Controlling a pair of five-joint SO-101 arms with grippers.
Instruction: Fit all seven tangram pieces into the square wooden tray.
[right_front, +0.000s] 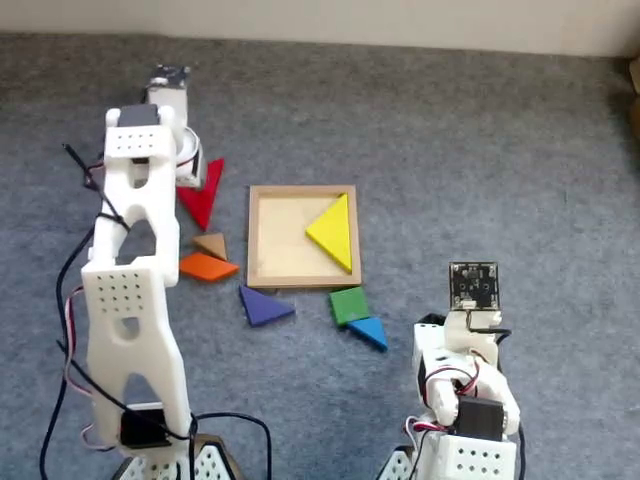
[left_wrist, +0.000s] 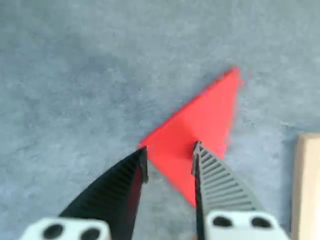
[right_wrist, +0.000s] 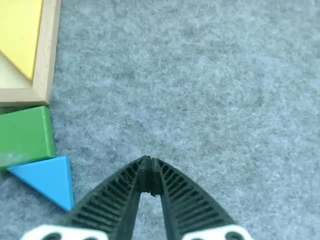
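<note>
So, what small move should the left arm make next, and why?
Probably lower the left gripper a little and close it on the red triangle. The gripper is open, with part of the piece showing between its fingertips. The triangle lies on the carpet outside the wooden tray, which holds only the yellow triangle.
</note>
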